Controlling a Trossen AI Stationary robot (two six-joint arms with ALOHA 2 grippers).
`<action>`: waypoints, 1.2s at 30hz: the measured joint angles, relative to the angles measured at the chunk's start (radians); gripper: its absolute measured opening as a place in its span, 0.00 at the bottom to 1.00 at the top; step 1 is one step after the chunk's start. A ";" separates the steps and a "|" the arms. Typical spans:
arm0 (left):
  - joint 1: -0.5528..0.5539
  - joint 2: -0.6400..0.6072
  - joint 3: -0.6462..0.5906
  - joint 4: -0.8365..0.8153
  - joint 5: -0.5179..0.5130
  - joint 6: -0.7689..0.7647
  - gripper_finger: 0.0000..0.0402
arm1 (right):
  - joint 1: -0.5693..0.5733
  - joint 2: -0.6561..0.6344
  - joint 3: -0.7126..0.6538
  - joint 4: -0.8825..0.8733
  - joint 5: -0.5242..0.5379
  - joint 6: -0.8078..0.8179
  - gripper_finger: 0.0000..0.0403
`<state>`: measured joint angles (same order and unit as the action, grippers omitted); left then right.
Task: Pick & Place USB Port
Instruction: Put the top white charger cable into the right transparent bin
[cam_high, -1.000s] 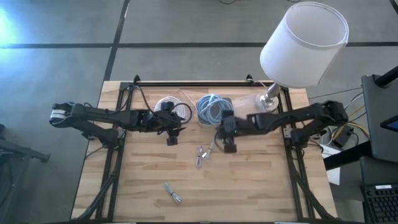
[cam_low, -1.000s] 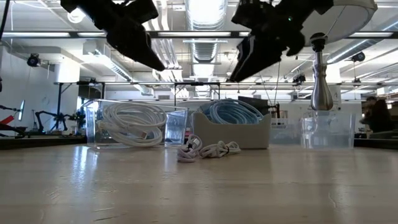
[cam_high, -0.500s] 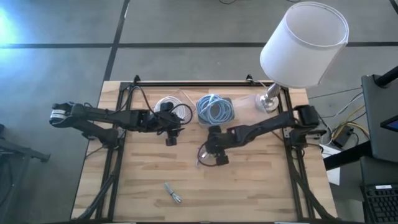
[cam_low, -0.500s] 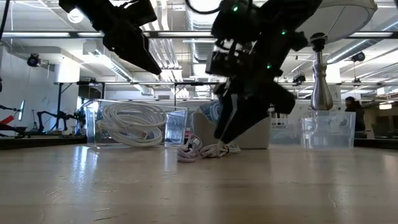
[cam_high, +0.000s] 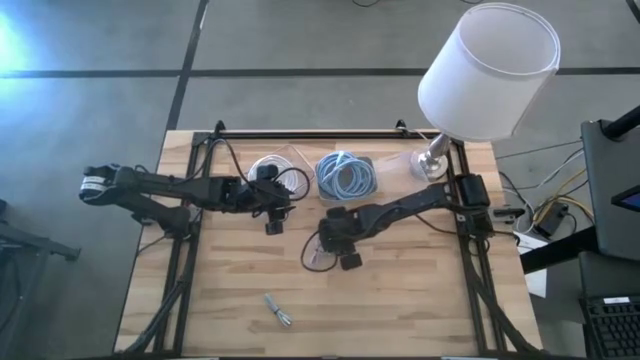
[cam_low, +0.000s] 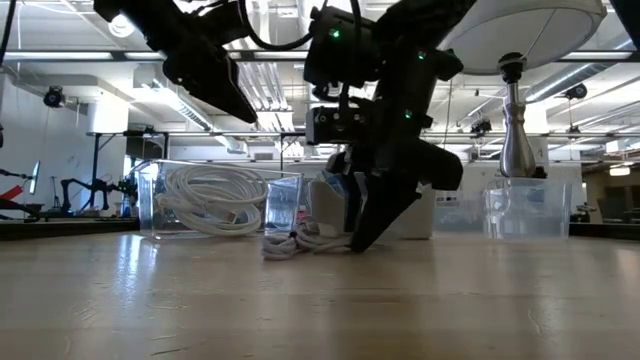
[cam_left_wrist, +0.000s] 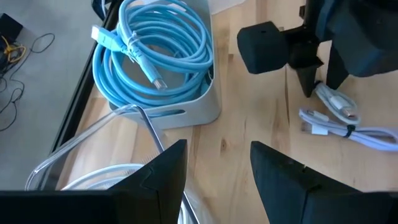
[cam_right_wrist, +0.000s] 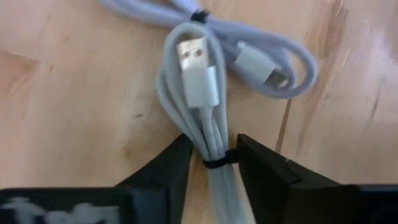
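- Right gripper (cam_high: 322, 250) down at the table (cam_high: 420, 300) surface, in front of the grey bin (cam_high: 347, 178); its fingers (cam_right_wrist: 161, 171) stand apart on either side of the white USB cable (cam_right_wrist: 202, 93), closing around the bundle at its black tie but not visibly clamped.
- White USB cable (cam_high: 318, 254): a tied bundle lying flat on the table in front of the grey bin, USB plug facing up in the right wrist view.
- Left gripper (cam_high: 275, 214) hovers above the table, beside the grey bin and over the edge of the clear bin (cam_high: 276, 172); its fingers (cam_left_wrist: 165, 168) stand apart, holding nothing.
- Grey bin (cam_left_wrist: 186, 109) holds a coiled blue cable (cam_left_wrist: 155, 53); the clear bin beside it holds a coiled white cable (cam_low: 210, 200).
- Lamp (cam_high: 480, 75) stands on the far side of the grey bin from the clear bin.
- Small tied cable bundle lies well in front of the grey bin, near the table's front edge.
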<state>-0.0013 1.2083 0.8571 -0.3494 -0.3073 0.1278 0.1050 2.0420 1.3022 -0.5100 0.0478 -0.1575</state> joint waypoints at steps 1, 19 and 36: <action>0.000 0.000 -0.003 0.000 0.000 0.000 0.45 | 0.000 0.000 0.008 -0.017 -0.001 0.009 0.29; 0.000 0.000 -0.078 0.010 0.000 -0.037 0.45 | 0.002 -0.285 0.013 -0.352 0.110 0.182 0.14; -0.005 0.000 -0.126 0.236 0.141 -0.104 0.45 | -0.210 -0.796 -0.432 -0.379 0.389 0.453 0.13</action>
<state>-0.0063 1.2083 0.7311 -0.1130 -0.1665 0.0242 -0.1045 1.2459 0.8701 -0.8893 0.4369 0.2957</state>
